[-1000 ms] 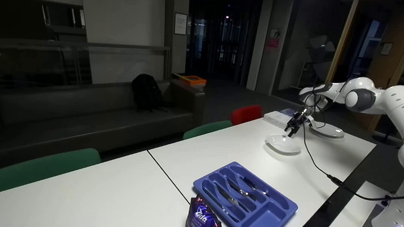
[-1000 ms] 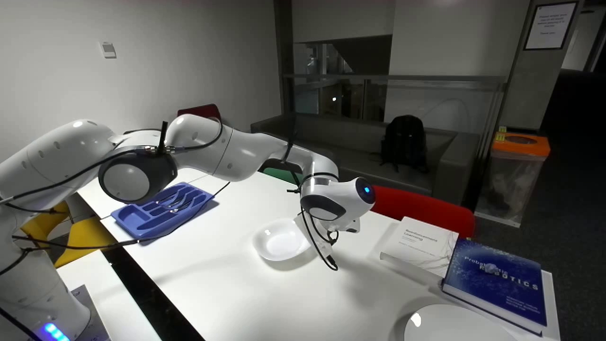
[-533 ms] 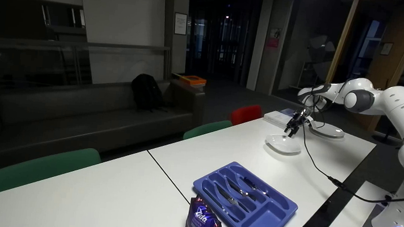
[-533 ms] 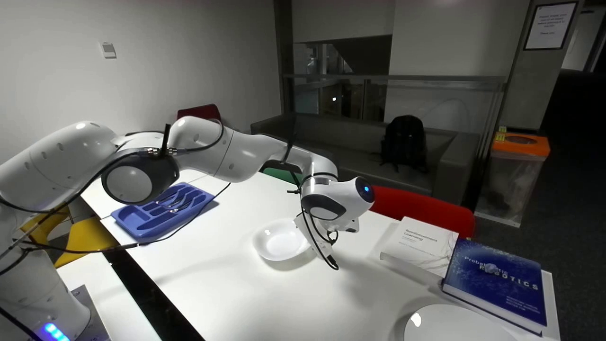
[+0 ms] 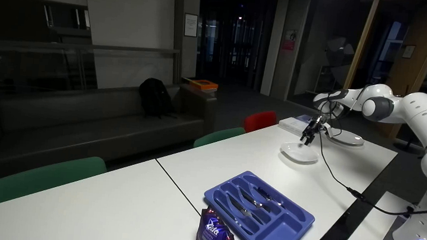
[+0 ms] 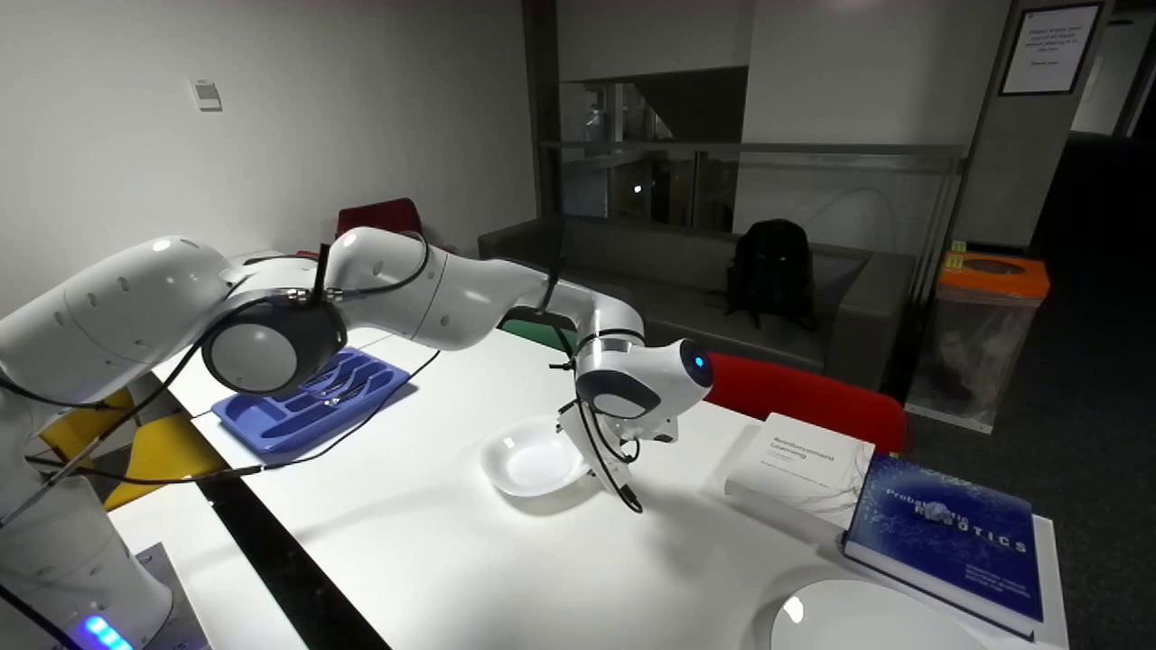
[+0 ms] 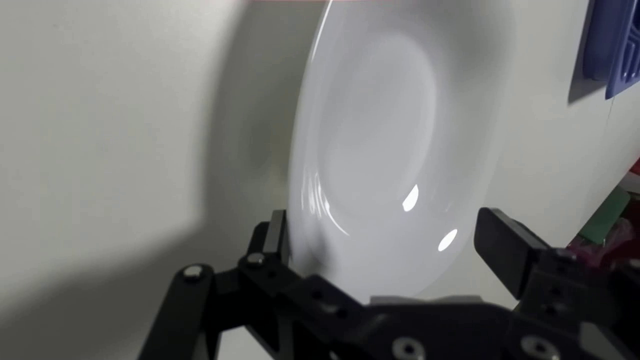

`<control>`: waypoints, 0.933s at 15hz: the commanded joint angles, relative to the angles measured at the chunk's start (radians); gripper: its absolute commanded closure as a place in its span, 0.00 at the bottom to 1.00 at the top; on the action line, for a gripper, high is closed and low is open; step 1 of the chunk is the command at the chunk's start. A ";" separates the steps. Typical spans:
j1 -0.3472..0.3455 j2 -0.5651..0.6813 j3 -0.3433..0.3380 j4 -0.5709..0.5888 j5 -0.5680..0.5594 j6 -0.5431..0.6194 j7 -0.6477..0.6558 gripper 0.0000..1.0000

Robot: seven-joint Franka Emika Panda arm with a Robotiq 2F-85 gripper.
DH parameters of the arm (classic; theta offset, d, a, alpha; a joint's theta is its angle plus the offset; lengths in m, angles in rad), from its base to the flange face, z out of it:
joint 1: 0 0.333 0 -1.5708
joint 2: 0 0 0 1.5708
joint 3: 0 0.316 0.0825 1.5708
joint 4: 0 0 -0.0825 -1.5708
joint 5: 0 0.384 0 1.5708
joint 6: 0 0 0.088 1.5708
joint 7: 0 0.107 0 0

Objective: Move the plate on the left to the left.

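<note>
Over the last second the arm [image 6: 465,298] has been lowered slightly — the gripper [image 7: 382,220] is spread wide at the near rim of the plate [image 7: 380,125]; contact cannot be confirmed. The plate has not been shifted: it is set on the counter [image 5: 210,156], between the robot-side edge and the edge by the red chair [image 6: 804,402]. Presumably, a rim grasp must be completed before the leftward move can be started.
</note>
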 commanded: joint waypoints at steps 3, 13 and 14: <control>0.000 0.055 0.003 0.096 -0.023 -0.083 -0.022 0.00; 0.011 0.076 -0.001 0.129 -0.041 -0.092 -0.025 0.00; 0.012 0.078 -0.001 0.132 -0.043 -0.092 -0.020 0.00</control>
